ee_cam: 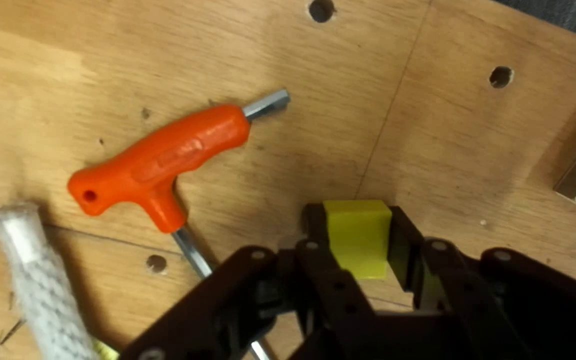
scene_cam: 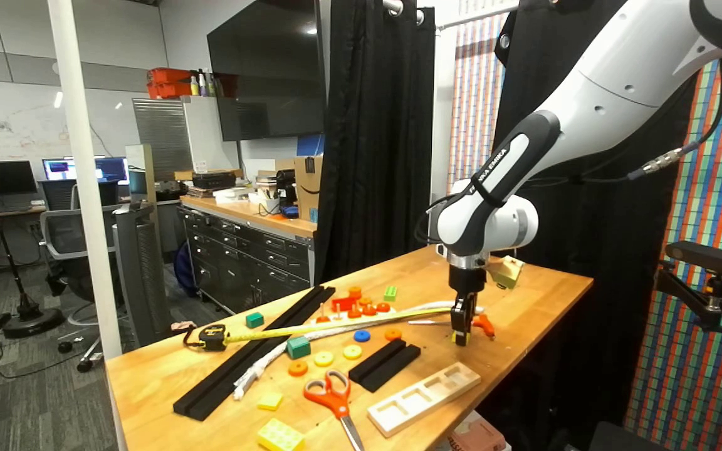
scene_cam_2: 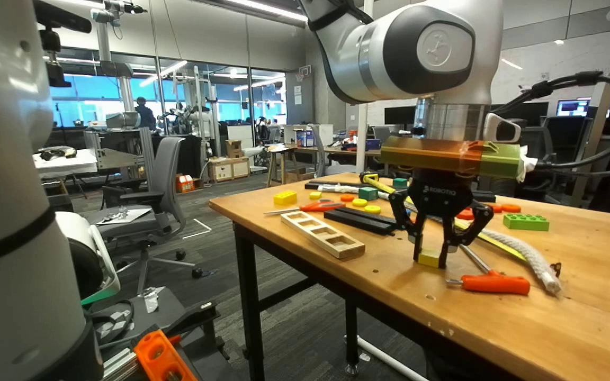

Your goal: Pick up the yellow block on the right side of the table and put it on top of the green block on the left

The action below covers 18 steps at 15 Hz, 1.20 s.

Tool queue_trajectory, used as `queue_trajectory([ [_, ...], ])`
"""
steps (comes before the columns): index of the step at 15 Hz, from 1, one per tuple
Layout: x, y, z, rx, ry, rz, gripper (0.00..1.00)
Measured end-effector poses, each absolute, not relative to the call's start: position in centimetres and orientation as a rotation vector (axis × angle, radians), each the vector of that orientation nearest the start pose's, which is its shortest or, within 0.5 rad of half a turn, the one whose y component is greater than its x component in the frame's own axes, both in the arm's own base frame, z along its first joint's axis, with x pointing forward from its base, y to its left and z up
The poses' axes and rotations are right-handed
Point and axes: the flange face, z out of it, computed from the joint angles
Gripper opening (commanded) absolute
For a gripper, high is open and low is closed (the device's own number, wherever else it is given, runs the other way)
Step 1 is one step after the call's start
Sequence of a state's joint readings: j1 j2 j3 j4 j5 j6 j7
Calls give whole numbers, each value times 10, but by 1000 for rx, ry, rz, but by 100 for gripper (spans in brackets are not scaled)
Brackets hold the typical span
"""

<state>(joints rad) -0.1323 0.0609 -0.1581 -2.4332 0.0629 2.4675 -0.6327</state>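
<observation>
the grasp looks nearly done: the tool (scene_cam_2: pixel 430 258) is closing on the small yellow block (ee_cam: pixel 359 239), seemingly resting on the worktop (scene_cam_2: pixel 601 264) near the orange t-handle hex key (ee_cam: pixel 168 147). lifting, carrying and stacking are left; two bare-topped teal-green blocks (scene_cam: pixel 299 347) could be the target.

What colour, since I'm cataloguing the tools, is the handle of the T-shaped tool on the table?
The handle is plain orange, leaning red; it shows best in the wrist view.
</observation>
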Motion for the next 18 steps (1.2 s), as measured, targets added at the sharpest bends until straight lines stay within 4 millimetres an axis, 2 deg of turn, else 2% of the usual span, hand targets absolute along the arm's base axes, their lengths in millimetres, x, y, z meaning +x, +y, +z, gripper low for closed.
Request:
queue_trajectory([
  [1, 464, -139, 278, -3075, -453, 14, 20],
  [8, 474, -118, 285, -3125, -500, -15, 20],
  [14, 490, -76, 307, -3201, -594, -79, 20],
  [18, 507, -47, 326, -3213, -589, -157, 20],
])
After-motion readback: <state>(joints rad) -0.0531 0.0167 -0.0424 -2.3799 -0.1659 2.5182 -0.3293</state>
